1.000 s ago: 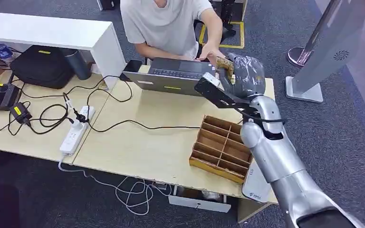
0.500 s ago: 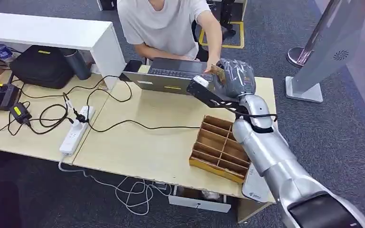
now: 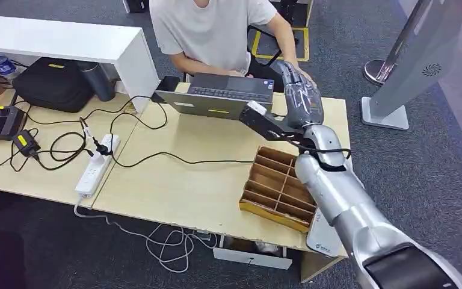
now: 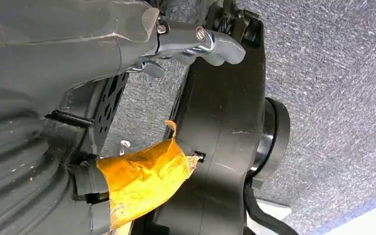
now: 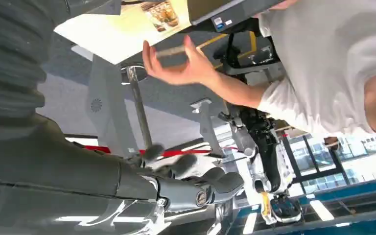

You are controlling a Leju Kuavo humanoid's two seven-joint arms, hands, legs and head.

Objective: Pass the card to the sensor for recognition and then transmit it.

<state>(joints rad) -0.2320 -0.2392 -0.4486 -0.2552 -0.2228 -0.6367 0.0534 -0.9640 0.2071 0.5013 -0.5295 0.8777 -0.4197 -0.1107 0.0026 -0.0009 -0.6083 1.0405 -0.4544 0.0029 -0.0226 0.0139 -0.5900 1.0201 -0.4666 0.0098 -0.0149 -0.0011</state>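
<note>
Head view, from the left: a black bag (image 3: 51, 84) sits at the far end of the pale worktop (image 3: 180, 186), with a white power strip (image 3: 93, 168) and loose black cables beside it. Further along, an open laptop (image 3: 222, 96) stands at the far edge, in front of a seated person (image 3: 210, 30) in a white shirt. Near the front edge lies a divided wooden box (image 3: 280, 186). Above and behind the box, the robot's right hand (image 3: 301, 93) is raised at the end of the silver arm, just past the laptop's corner, reaching toward the person.

In the right wrist view, the card (image 5: 171, 50) shows edge-on as a thin blurred strip pinched in the person's hand (image 5: 176, 68), between thumb and fingertip. It lies well apart from the robot's own fingers (image 5: 210, 183), which are spread and loosely curved with nothing in them.

In the left wrist view, the left hand (image 4: 93, 54) hangs over grey carpet (image 4: 333, 98). Its thumb (image 4: 215, 44) stands clear, wrapped in orange tape (image 4: 142, 181), the fingers apart and holding nothing.
</note>
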